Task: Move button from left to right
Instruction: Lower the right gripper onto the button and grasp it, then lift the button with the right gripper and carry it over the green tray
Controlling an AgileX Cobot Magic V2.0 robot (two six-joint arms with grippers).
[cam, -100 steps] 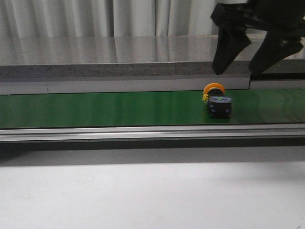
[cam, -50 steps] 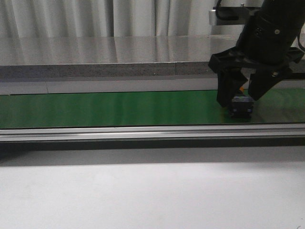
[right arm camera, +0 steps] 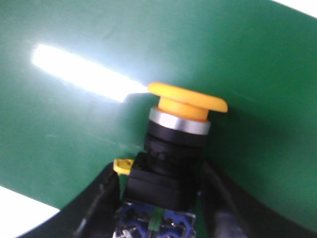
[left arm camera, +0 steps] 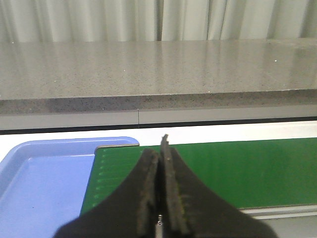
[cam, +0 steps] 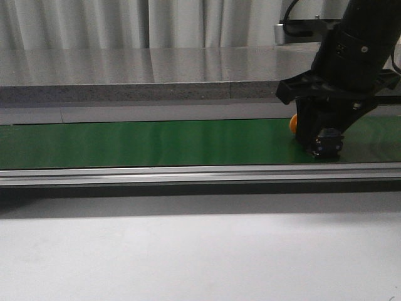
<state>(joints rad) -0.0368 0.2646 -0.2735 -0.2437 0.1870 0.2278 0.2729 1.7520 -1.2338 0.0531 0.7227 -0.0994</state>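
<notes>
The button [cam: 293,123] lies on its side on the green belt [cam: 156,141] at the right, only a sliver of its orange cap and its dark base showing past the arm. My right gripper [cam: 322,141] is down over it. In the right wrist view the button [right arm camera: 178,148] points its orange cap away from the wrist, and my right gripper [right arm camera: 161,181] is shut on its black body, a finger on each side and the small yellow tab against one finger. My left gripper [left arm camera: 162,148] is shut on nothing, over the belt's [left arm camera: 247,168] left end. It is out of the front view.
A blue tray [left arm camera: 44,183] sits just past the belt's left end. A grey stone counter [cam: 125,69] runs behind the belt and an aluminium rail [cam: 188,174] along its front. The white tabletop [cam: 188,251] lies in front.
My right gripper came down from above the counter onto the belt, straddled the button and closed on it. The button has shifted to the right along the belt.
</notes>
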